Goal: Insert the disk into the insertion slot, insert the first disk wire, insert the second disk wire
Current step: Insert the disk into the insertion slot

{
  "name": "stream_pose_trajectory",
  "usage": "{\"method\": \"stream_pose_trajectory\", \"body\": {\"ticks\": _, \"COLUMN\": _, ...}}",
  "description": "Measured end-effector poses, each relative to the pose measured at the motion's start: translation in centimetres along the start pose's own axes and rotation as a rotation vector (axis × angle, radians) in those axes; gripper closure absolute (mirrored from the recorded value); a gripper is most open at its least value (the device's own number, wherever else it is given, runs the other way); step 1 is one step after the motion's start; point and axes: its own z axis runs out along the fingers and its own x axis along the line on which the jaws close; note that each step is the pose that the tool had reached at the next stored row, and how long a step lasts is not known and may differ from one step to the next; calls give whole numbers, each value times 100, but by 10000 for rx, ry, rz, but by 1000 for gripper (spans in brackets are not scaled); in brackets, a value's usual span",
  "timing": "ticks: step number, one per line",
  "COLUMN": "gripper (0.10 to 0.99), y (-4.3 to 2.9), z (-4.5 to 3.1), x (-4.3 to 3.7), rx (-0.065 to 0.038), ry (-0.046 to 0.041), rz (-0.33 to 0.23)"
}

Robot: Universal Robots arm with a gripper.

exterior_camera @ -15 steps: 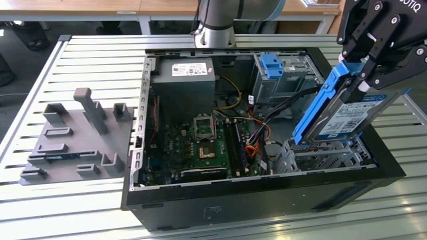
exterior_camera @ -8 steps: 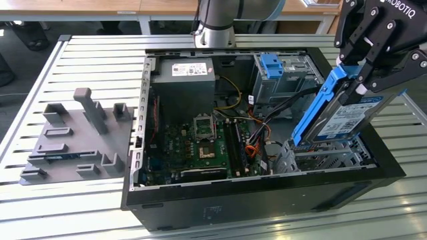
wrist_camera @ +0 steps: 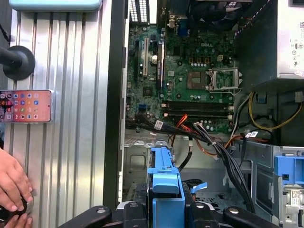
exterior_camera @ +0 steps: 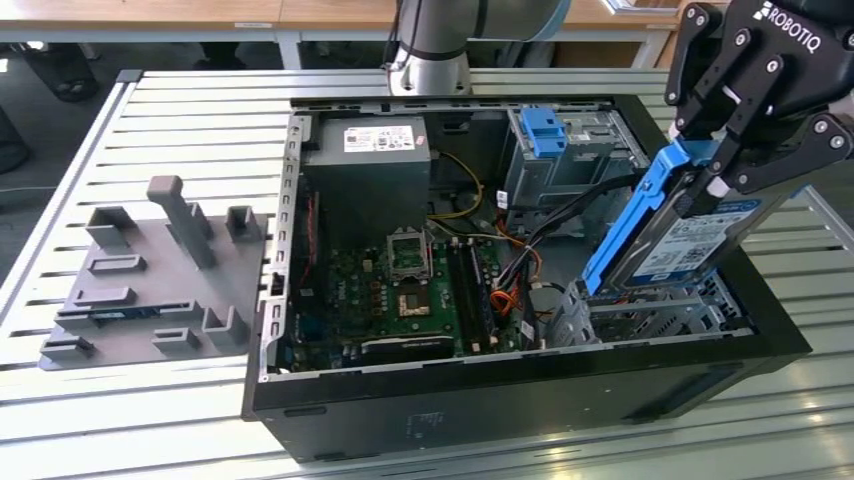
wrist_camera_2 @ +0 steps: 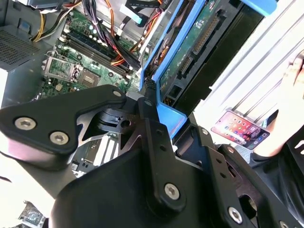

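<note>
Position of the disk (exterior_camera: 687, 245) at the open computer case (exterior_camera: 534, 400): the silver-grey drive, clipped in its blue carrier frame, stands steeply tilted over the near corner of the case on the exterior view's right, with its label facing that camera. Its upper end is pinched by the black end effector (exterior_camera: 727, 165), whose fingers (exterior_camera: 697, 95) are pressed against the carrier's edges. Its lower end meets the top of the insertion slot (exterior_camera: 661, 315), the low perforated metal cage in that same corner; whether it has entered the cage cannot be told. In the second wrist view the disk (wrist_camera_2: 199, 38) shows its green circuit-board underside, and in the first wrist view the blue carrier (wrist_camera: 166, 185) points toward the case floor.

Just beside the slot, orange and black cables (exterior_camera: 514, 270) lie loose. Farther off stands a taller grey cage (exterior_camera: 587, 150) with a blue latch (exterior_camera: 541, 130). The motherboard (exterior_camera: 414, 280) covers the middle of the case floor, and the power supply (exterior_camera: 367, 160) sits at the far end.

The case rests on a slatted metal bench (exterior_camera: 160, 420). A grey fixture plate (exterior_camera: 160, 270) lies on the bench at the exterior view's left, well apart from the case. In the first wrist view a phone (wrist_camera: 26, 105) lies on the bench beside the case, with a person's hand (wrist_camera: 14, 183) near it.
</note>
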Motion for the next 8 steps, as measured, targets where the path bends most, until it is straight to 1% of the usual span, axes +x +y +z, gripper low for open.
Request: {"method": "stream_pose_trajectory", "body": {"ticks": 8, "gripper": 722, "y": -12, "z": 34, "x": -10, "rx": 0, "ry": -2, "rz": 0}}
